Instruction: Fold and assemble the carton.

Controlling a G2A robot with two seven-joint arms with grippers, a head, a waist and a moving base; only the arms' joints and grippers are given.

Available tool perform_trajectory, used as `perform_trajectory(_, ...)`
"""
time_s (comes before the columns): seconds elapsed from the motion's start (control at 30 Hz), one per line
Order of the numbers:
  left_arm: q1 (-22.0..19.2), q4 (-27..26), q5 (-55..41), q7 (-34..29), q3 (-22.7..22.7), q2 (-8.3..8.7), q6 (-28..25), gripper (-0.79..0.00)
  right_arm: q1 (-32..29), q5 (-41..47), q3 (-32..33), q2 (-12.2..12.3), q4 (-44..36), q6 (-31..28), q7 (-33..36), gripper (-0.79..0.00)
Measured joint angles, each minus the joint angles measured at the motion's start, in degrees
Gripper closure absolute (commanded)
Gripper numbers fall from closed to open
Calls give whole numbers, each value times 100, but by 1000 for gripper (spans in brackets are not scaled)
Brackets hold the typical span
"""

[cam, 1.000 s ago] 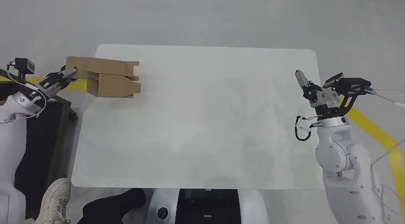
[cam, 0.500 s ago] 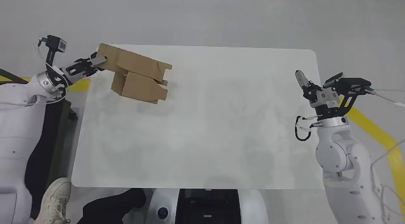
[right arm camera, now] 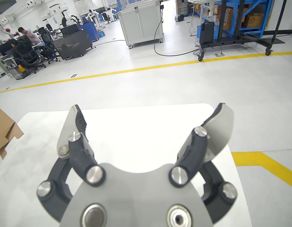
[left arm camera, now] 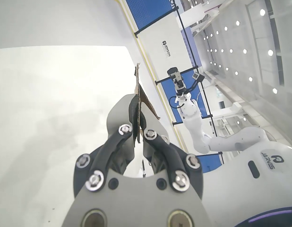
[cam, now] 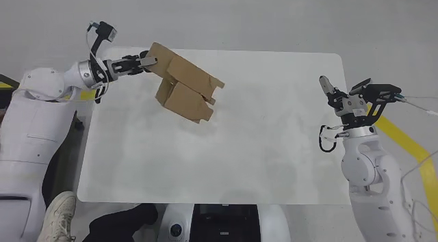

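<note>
The carton (cam: 182,76) is a flattened brown cardboard blank, not yet opened, held slanted over the far left part of the table (cam: 239,167), with its notched flaps pointing toward the middle. Whether its lower edge touches the surface cannot be told. It looks light and fairly stiff across the panels but weak along the creases, so it will likely swing and sag when held by 1 corner. A hold on a panel edge close to a crease, with the other arm bracing the opposite side, seems the safer way to open it. The left gripper (cam: 143,61) has its jaws clamped on the carton's end nearest that arm. The left wrist view shows what the top view hides: the layered board edge-on, pinched between the pads, with 1 flap splaying away from it. The right gripper (right arm camera: 149,112) hangs at the table's right edge, well apart from the carton, its jaws wide apart and holding nothing. Its wrist view catches a carton corner.
</note>
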Motion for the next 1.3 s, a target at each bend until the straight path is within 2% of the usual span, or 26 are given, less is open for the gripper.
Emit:
perform_trajectory(0.3,-394,-418,-187,-88,500,-169,630,0,0,0,0,0,0,0,0,-785)
perform_trajectory(0.47,-577,-439,-261,-79,750,-263,850,0,0,0,0,0,0,0,0,-785)
perform_trajectory(1.3,-583,-435,-261,-74,762,-267,858,0,0,0,0,0,0,0,0,-785)
